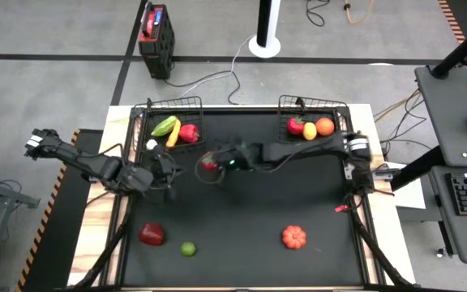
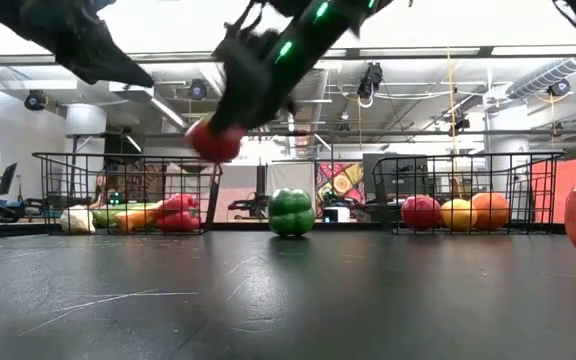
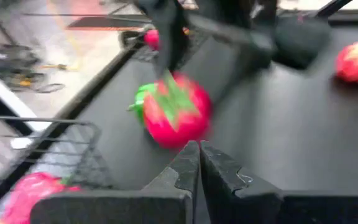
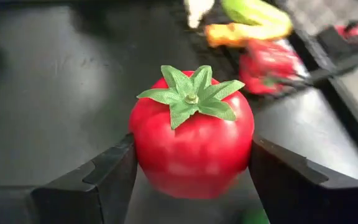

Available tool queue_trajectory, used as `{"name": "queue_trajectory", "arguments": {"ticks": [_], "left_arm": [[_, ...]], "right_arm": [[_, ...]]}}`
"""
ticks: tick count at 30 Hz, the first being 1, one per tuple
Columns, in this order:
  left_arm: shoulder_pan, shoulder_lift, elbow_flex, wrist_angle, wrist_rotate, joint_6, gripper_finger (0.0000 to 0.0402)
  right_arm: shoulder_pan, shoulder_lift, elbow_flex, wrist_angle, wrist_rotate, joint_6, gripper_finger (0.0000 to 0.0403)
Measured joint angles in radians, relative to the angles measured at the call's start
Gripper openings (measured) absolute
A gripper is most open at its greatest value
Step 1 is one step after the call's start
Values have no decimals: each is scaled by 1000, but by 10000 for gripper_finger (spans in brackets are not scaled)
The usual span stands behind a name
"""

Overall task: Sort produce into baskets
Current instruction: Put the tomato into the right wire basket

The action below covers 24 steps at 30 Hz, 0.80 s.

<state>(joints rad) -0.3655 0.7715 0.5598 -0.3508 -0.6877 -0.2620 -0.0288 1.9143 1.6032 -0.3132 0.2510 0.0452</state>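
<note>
My right gripper [image 1: 209, 162] reaches across from the table's right side and is shut on a red toy tomato [image 4: 191, 137] with a green leafy top. It holds the tomato near the left wire basket [image 1: 169, 122], which contains green, yellow, red and white pieces. The right basket [image 1: 314, 118] holds a red, a yellow and an orange piece. My left gripper [image 1: 167, 173] is shut and empty, just left of the tomato, which also shows in the left wrist view [image 3: 176, 115]. A dark red piece [image 1: 152, 234], a green lime [image 1: 188, 249] and an orange-red piece [image 1: 293, 237] lie on the near mat. My right gripper pinches the tomato by two opposite sides [image 4: 143, 155] between its two fingers, one finger on each side. The leafy top [image 4: 191, 96] faces back toward the wrist. The fingers slant down from the table's right. The tomato [image 2: 215, 140] is lifted clear of the mat.
A green bell pepper [image 2: 290, 212] stands on the mat between the baskets in the low view; in the high view the right arm hides it. The mat's middle [image 1: 242, 211] is bare. A cable and a red tool [image 1: 343, 208] lie at the right edge.
</note>
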Motion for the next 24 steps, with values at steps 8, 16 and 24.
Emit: {"name": "queue_trajectory", "arguments": {"ticks": [8,16,24], "left_arm": [[-42,21,0,71,60,-86,0],[-99,121,0,229,60,-123,0],[-161,205,0,310,60,-171,0]], "right_arm": [[-70,-271,0,-429,101,138,269],[-277,-444,-11,-901,275,469,266],[-496,-479,-171,-869,171,425,268]]}}
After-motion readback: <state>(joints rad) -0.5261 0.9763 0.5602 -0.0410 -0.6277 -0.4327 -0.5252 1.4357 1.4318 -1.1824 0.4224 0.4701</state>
